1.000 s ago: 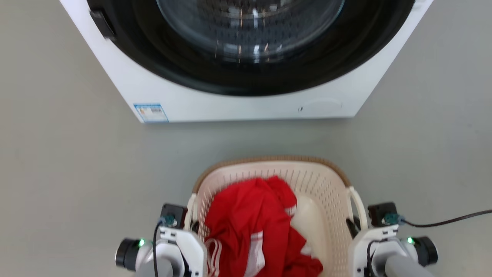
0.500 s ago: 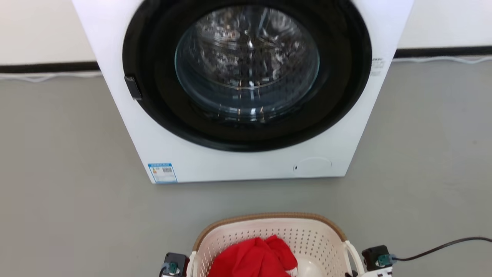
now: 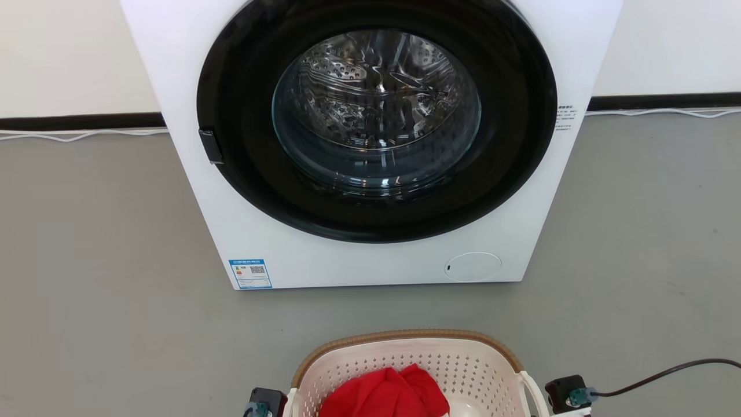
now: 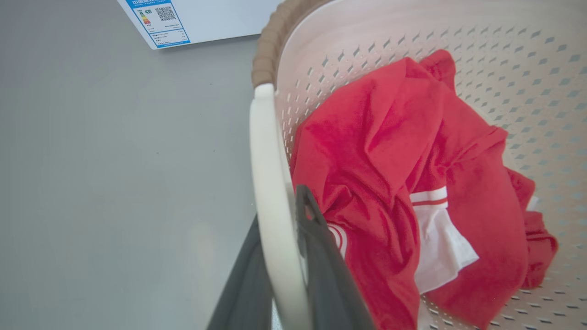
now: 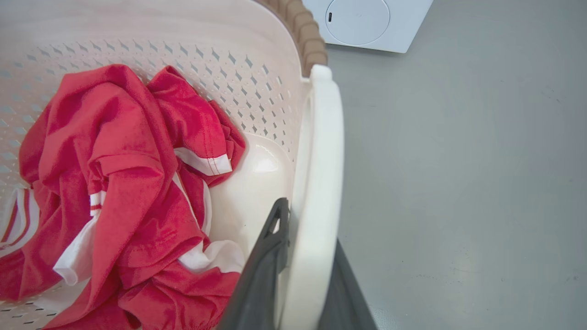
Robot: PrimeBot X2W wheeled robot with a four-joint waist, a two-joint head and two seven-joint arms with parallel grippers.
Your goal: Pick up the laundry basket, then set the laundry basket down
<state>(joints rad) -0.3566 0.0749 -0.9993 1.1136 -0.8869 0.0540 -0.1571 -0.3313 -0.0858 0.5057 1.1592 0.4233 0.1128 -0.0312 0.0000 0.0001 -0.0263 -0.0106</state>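
Basket (image 3: 408,336) sits low and centre in your head view, straight in front of the washer (image 3: 359,269). A strip of bare grey floor (image 3: 116,324) lies between them. You can't tell from these views whether its base is on the floor or off it.

Left end effector (image 4: 279,215): narrow, clamped on the left handle (image 4: 266,146). One finger is on the basket side of the loop and the other on the floor side, with the white bar pinched between them.

Right end effector (image 5: 309,229): same setup, narrow, clamped on the right handle (image 5: 321,137). Inner finger is on the basket side, outer finger on the floor side.

Load: red garment (image 4: 390,151) with white trim, crumpled and heaped toward the basket's left. Bare cream bottom shows on the right, near the right handle.

Washer: round glass door (image 3: 376,110) faces you, with the drum visible through it. Blue label (image 3: 250,273) sits low on the left of the front panel.

Black cable (image 3: 666,370) runs from beside the basket's right handle out to the right edge of your head view.
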